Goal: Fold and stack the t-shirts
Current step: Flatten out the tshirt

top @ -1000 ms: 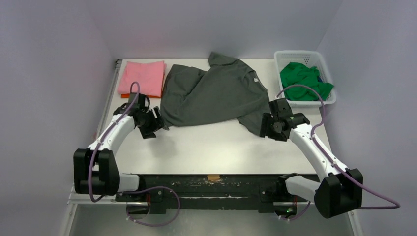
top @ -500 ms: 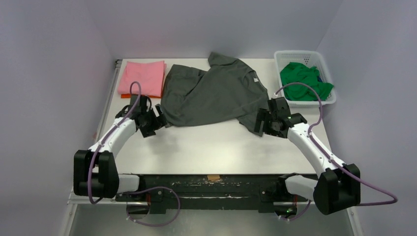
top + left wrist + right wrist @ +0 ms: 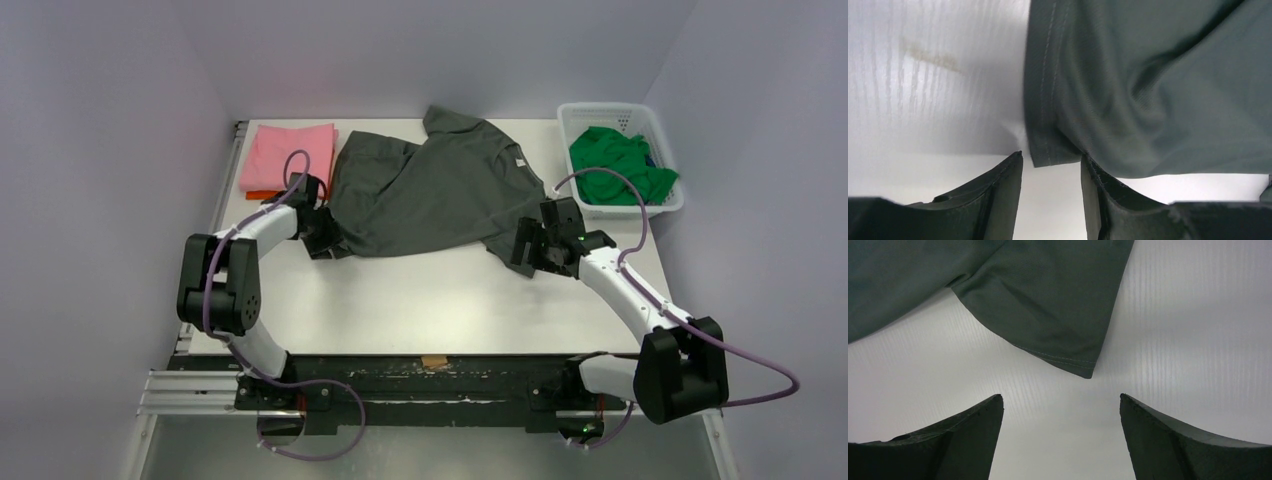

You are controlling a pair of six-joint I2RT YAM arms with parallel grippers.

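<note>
Seen from above, both your arms reach in from the near edge with elbows wide, the left tool (image 3: 322,238) at the left hem corner of the charcoal t-shirt (image 3: 430,190) and the right tool (image 3: 525,250) at its right sleeve, on the counter (image 3: 430,300). The wrist views show the jaws closest: left tool (image 3: 1050,165) half apart, hem corner at the tips, nothing pinched; right tool (image 3: 1061,400) spread wide, released, sleeve tip just ahead, untouched. Far side: pink t-shirt (image 3: 290,155) folded on an orange one (image 3: 262,194) at left, green one (image 3: 615,165) in the basket (image 3: 600,110) at right.

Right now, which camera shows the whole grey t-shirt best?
The top view: the grey t-shirt lies there whole. The left wrist view shows only a hem corner, the right wrist view only another corner.
</note>
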